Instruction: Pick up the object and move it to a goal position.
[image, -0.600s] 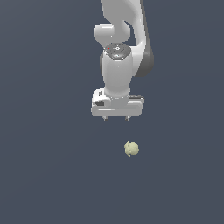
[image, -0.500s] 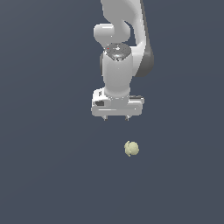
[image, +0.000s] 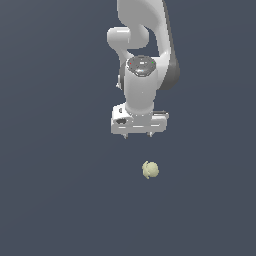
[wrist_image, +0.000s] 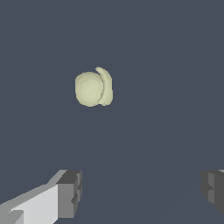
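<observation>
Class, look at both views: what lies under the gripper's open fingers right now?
Only bare dark floor lies under the gripper. The ball sits apart, not between the fingers. Nothing there is covered.

The exterior view looks down steeply from off the arm, far enough back to take in the arm's lower links, the gripper (image: 137, 135) and the flat dark ground past its fingertips. The wrist view sits just behind the gripper (wrist_image: 140, 192), facing along its fingers (wrist_image: 70, 192) from much nearer; both fingertips frame its edge. Both views share the ground ahead of the fingertips, where the object (image: 150, 170) (wrist_image: 93, 87) lies.
</observation>
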